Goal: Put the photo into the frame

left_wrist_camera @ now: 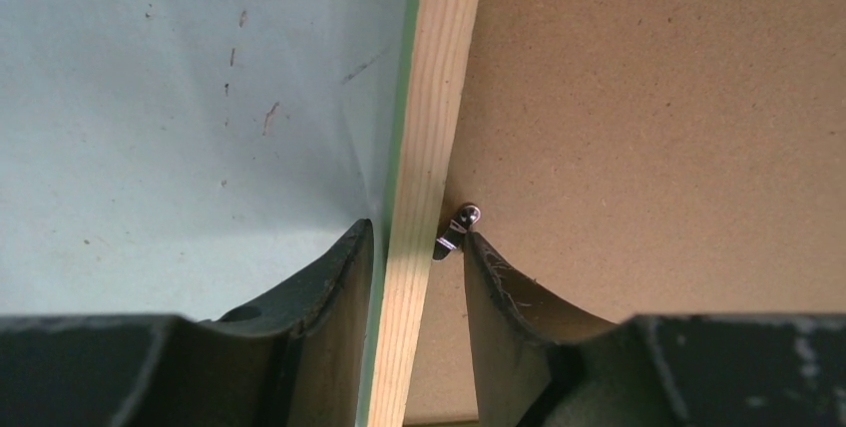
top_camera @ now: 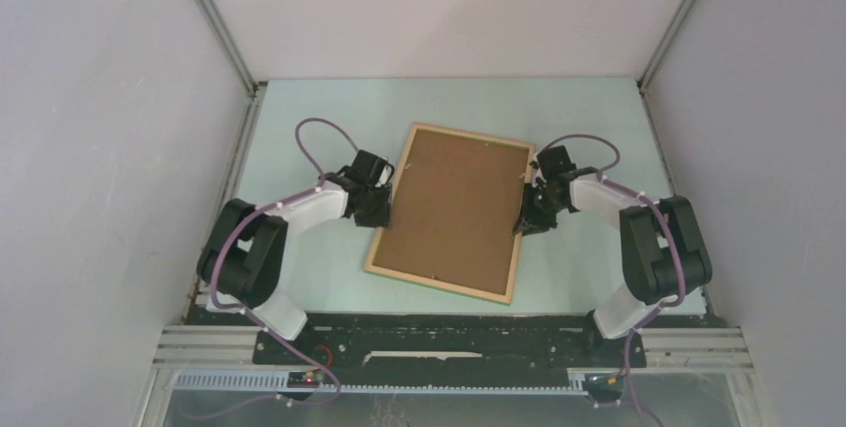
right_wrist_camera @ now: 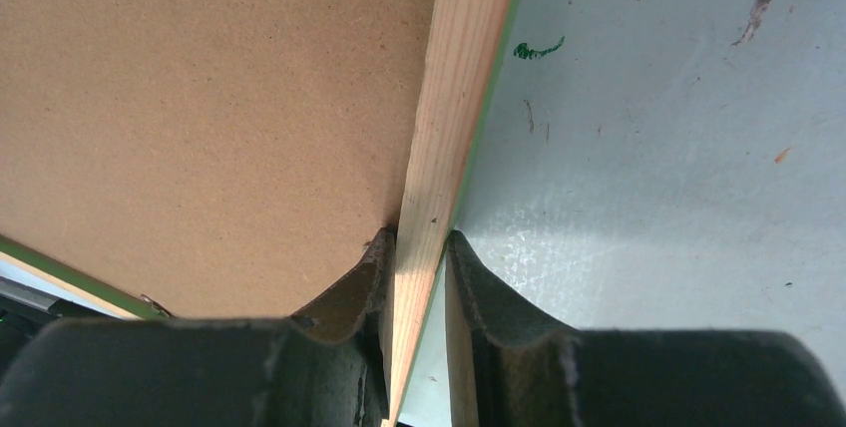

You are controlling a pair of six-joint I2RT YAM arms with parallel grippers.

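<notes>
The frame (top_camera: 439,282) lies tilted on the table's middle, pale wood face up, with a plain brown board (top_camera: 454,208) filling it. The photo is hidden. My left gripper (top_camera: 374,210) straddles the frame's left rail (left_wrist_camera: 439,98). Its jaws are a little wider than the rail, and the inner finger sits against a small metal clip (left_wrist_camera: 459,227) on the board (left_wrist_camera: 648,98). My right gripper (top_camera: 529,215) is closed on the right rail (right_wrist_camera: 464,78), one finger on the board (right_wrist_camera: 200,98) side and one on the table side. The rail's green edge shows in both wrist views.
The pale blue-green table (top_camera: 299,118) is walled by grey panels at left, right and back. A black base rail (top_camera: 449,332) runs along the near edge. The table surface has small scuffs and a green mark (right_wrist_camera: 539,49).
</notes>
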